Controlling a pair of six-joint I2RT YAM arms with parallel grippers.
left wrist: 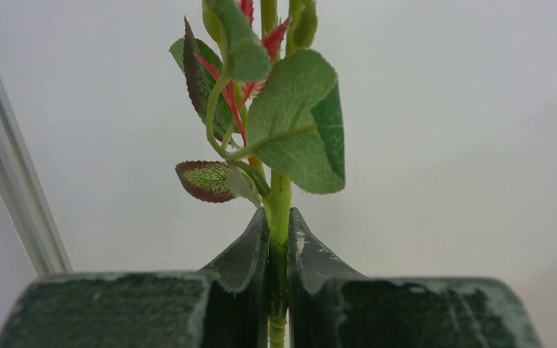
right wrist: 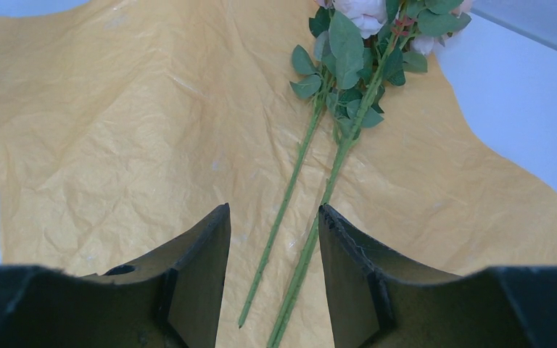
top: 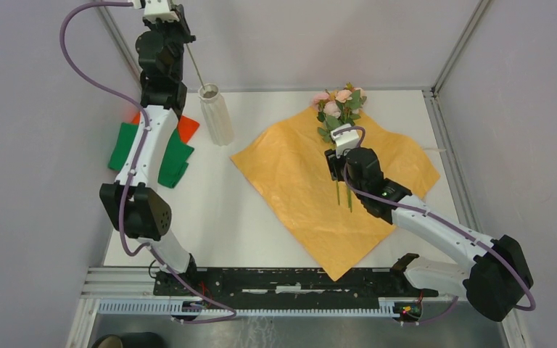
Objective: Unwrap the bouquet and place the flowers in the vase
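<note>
Left wrist cam's got the left gripper (left wrist: 279, 219) pinching one flower stem (left wrist: 280, 190), while the right gripper (right wrist: 274, 214) hangs spread over three stems (right wrist: 291, 181) on the orange paper (right wrist: 116, 130).

On my left wrist feed the stem (left wrist: 279, 203) runs off the top edge, so its bloom is out of sight, and its lower end is lost between the fingers (left wrist: 246, 254). From above I can't tell whether that stem's tip is inside the vase (top: 216, 119) (too thin to read). The right arm (top: 377, 188) covers the middle of the flowers (top: 339, 105) on the paper (top: 290, 174), and my right wrist feed clips their blooms. The left arm (top: 149, 138) hides part of the cloths (top: 125, 145).
</note>
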